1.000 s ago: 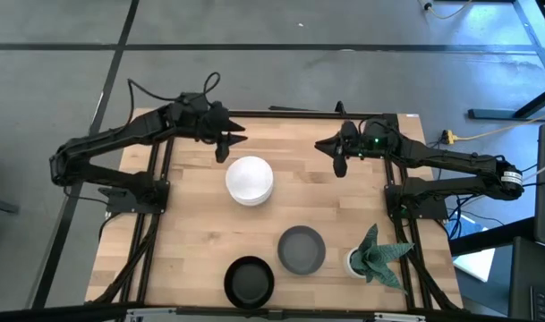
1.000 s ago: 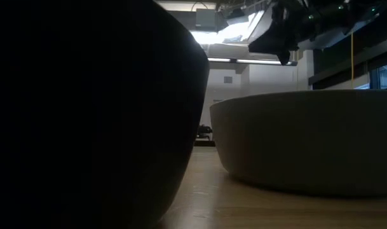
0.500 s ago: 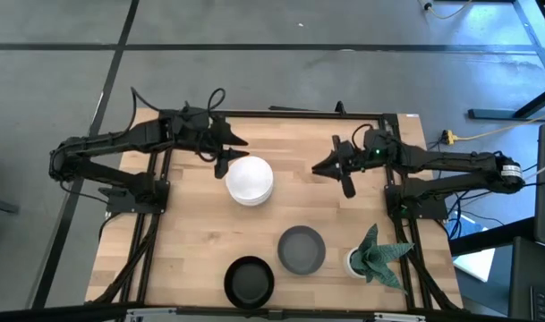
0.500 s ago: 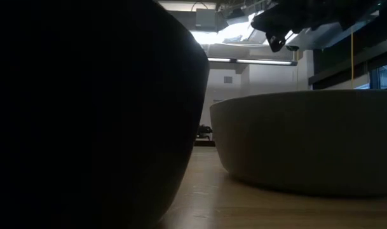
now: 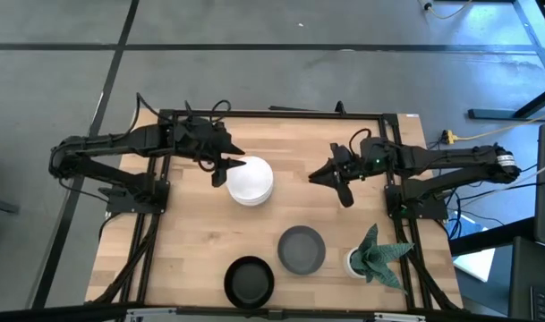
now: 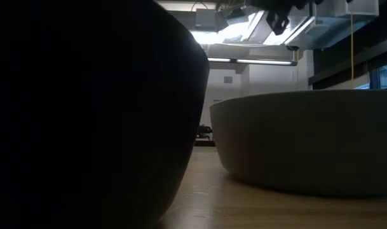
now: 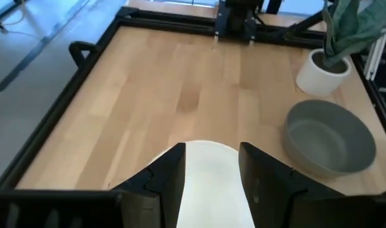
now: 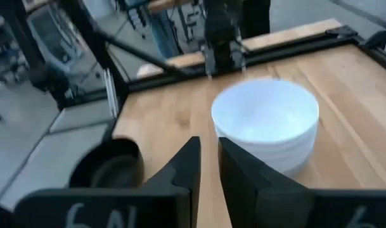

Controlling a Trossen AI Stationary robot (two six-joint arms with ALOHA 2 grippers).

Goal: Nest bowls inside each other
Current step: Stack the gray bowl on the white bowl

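Observation:
A stack of glossy white bowls (image 5: 250, 179) stands on its base at the table's middle, toward the far side. A grey bowl (image 5: 302, 249) and a black bowl (image 5: 250, 281) stand near the front edge. They fill the low view, black (image 6: 85, 114) and grey (image 6: 307, 140). My left gripper (image 5: 224, 170) is open over the stack's left rim; the white rim (image 7: 208, 174) shows between its fingers. My right gripper (image 5: 330, 183) hovers right of the stack, open by a narrow gap (image 8: 208, 164), and faces the stack (image 8: 265, 123).
A small white pot with a spiky green plant (image 5: 375, 255) stands at the front right, beside the grey bowl. A black frame (image 5: 272, 114) runs along the table's edges. Bare wood lies left of the stack and between the stack and the front bowls.
My left gripper has moved from the far edge toward the near edge and now stands at the white stack's left rim. My right gripper has moved toward the near edge. The bowls have stayed in place.

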